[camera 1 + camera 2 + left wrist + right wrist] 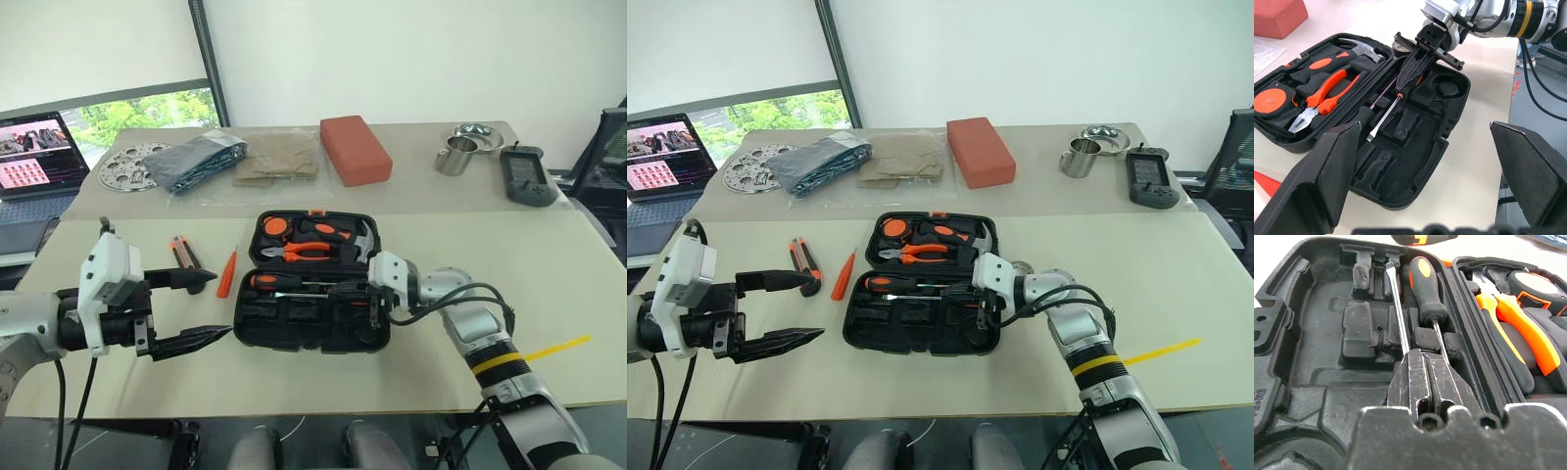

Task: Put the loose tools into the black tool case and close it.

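The left end effector (191,311) hovers wide open at nine o'clock of the black textured plastic tool case (313,328), free for the black-orange utility knife (184,257) and slim orange pen-like screwdriver (226,273) lying loose on the pale surface (490,255) beside it. At the case's three o'clock, the right end effector (1411,73) is clamped shut over the steel-shafted, orange-and-black-handled screwdriver (1422,281), apparently seating it in its moulded slot.

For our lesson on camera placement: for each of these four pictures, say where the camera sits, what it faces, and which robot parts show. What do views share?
Left eye: on the head, looking down at the open tool case; both arms show.
Right eye: beside it, same scene; left pincer open.
Left wrist: faces the case across its own fingers; right pincer shows.
Right wrist: looks into the case at two screwdrivers, pincer shut.
All four share the case.
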